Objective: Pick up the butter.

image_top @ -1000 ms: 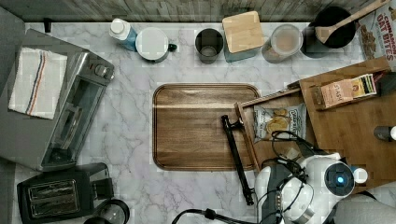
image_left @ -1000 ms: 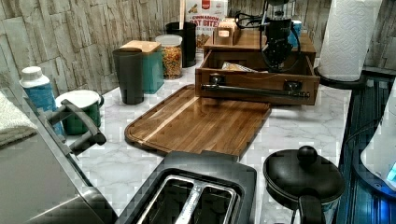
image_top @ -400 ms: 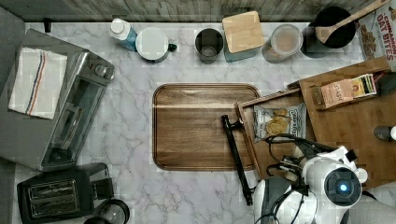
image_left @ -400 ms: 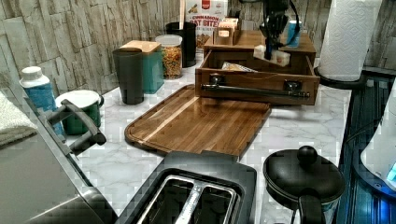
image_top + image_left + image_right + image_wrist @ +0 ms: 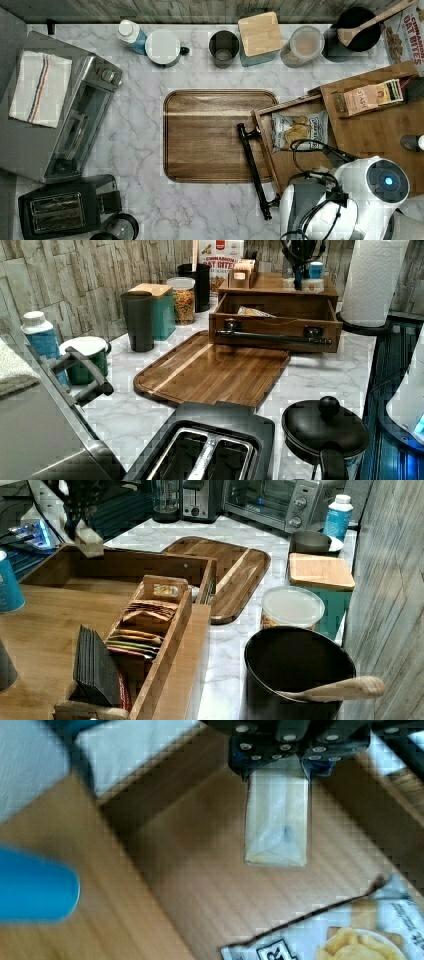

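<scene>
The gripper (image 5: 276,762) has its fingers closed on the butter (image 5: 276,822), one finger on each long side of the stick near its middle. In the wrist view the stick is held about level with its folded wrapper end pointing towards the camera. The drawer (image 5: 210,885) floor and the chip bag (image 5: 345,940) lie below it. In the left view the butter (image 5: 306,284) sits at about the level of the cabinet top (image 5: 270,284), under the gripper (image 5: 299,271). In the right view the butter (image 5: 89,535) appears clear of the drawer's wall, so it is probably off the floor already; contact cannot be ruled out from these angles.

Handling:
- Weight: light. A modest grip should carry it.
- Stiffness: firm if cold, but it will dent under hard pressure.
- Surface: the wrapper looks smooth and is likely slippery.
- Grip point: across the narrow width, on the flat long faces. The present hold near the middle should resist swinging better than an end hold.
</scene>
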